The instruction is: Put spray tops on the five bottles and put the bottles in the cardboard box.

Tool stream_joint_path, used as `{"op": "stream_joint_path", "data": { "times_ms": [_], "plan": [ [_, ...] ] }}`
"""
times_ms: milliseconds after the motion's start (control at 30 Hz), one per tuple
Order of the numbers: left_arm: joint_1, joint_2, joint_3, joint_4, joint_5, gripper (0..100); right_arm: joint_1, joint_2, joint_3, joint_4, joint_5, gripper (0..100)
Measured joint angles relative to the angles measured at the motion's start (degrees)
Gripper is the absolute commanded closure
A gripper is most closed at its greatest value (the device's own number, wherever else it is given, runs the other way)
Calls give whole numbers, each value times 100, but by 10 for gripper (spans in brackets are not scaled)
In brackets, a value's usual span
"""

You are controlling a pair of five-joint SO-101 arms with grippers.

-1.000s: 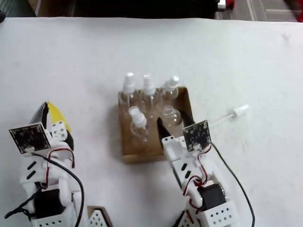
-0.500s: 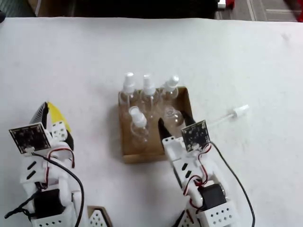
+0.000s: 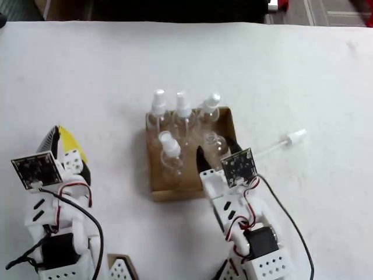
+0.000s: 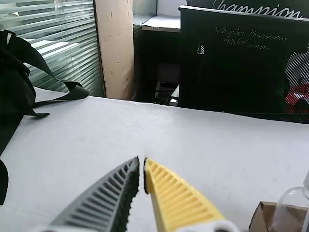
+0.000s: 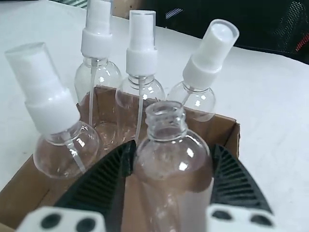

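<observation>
The left claw [image 4: 141, 163] hung over the white desk [image 4: 207, 140], its grey and yellow fingers [image 4: 178, 198] pressed together. Well apart, a clear bottle [image 4: 295, 202] showed beside a cardboard box [image 4: 274, 218] corner.

Place: an office, by the look of it.
Window: slatted blinds [image 4: 43, 43], upper left of the left wrist view.
Seating: black mesh chair [image 4: 241, 58] behind the white desk [image 4: 193, 140].
Clutter: black bag [image 4: 14, 82], left edge.

I see left arm [image 3: 32, 224], right arm [image 3: 213, 181] white-shelled, black cables [image 3: 99, 230]; left gripper [image 4: 141, 166] ribbed grey-yellow, right gripper [image 5: 171, 150] ribbed black.
</observation>
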Motion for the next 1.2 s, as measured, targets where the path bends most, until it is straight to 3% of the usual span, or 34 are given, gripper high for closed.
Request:
{"op": "stream_joint_path", "data": {
  "times_ms": [1200],
  "plan": [
    [0,0,0,0,0,976,-343,0,0,62,413,796]
  ]
}}
